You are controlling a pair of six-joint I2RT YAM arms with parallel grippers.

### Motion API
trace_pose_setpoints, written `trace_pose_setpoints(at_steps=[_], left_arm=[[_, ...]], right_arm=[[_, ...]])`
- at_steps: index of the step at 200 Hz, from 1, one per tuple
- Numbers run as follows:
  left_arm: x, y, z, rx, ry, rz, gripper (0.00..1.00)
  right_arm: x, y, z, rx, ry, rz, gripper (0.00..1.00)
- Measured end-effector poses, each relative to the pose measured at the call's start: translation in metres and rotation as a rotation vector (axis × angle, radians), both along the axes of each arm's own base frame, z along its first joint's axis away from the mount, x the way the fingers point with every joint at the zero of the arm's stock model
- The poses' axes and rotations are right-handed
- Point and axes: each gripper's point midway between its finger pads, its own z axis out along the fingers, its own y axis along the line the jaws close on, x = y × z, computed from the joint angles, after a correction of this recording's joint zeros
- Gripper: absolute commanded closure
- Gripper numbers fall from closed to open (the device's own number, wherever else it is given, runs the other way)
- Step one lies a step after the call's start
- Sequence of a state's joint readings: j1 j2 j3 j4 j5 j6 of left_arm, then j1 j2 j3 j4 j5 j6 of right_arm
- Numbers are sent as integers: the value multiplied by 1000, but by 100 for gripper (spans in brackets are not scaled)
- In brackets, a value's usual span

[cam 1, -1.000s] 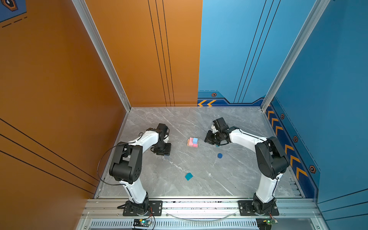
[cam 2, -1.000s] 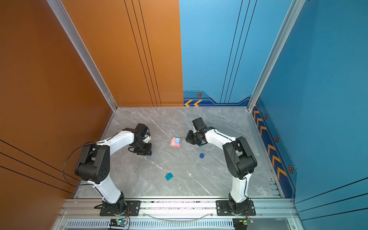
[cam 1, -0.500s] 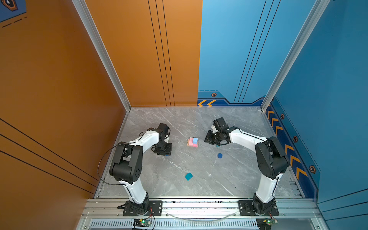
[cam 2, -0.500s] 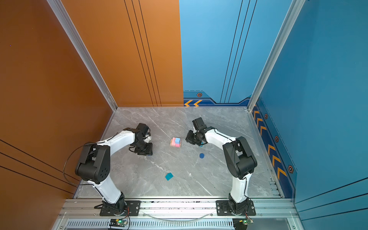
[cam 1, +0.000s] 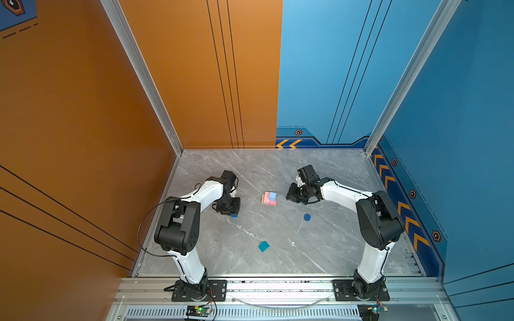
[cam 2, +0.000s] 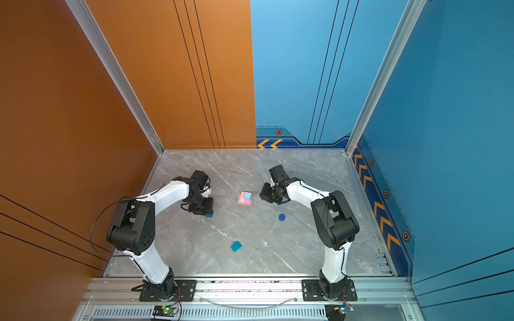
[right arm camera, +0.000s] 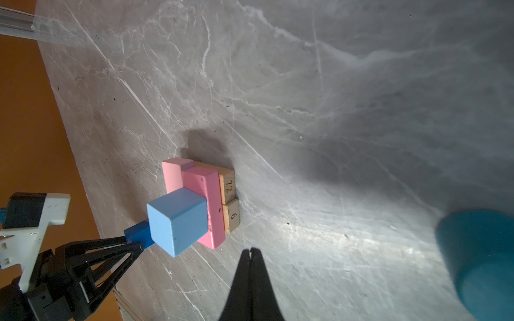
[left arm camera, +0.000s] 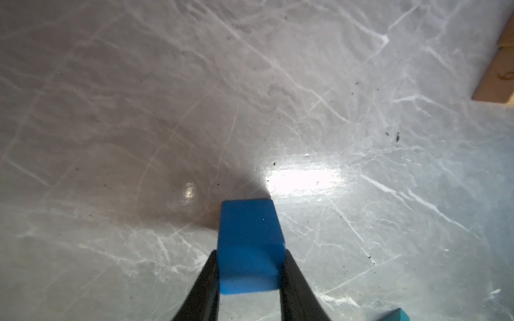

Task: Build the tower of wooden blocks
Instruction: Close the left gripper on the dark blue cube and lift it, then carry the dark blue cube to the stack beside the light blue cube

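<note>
I noted the left gripper (left arm camera: 250,253) clamped on the blue cube (cam 1: 234,215) left of centre in a top view, the right gripper (right arm camera: 251,250) closed and empty beside the tower (cam 1: 269,198).

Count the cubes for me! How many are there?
3. The light-blue cube sits atop the pink bars; the dark-blue cube is pinched in the left gripper; the teal cube lies alone nearer the front. Another might be hidden.
</note>
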State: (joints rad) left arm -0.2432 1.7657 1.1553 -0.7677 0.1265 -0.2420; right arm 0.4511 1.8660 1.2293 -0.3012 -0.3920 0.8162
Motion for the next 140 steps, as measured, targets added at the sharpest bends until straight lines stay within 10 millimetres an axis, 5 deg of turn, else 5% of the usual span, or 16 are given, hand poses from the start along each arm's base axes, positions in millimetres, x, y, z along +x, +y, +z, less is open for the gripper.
trace_pose_setpoints(at_steps=[72, 140], left_arm=[[9, -4, 15, -2, -18, 6, 80], [63, -63, 99, -77, -220, -97, 80]], right_arm=[[-1, -1, 1, 2, -3, -1, 96], [0, -4, 5, 7, -13, -7, 96]])
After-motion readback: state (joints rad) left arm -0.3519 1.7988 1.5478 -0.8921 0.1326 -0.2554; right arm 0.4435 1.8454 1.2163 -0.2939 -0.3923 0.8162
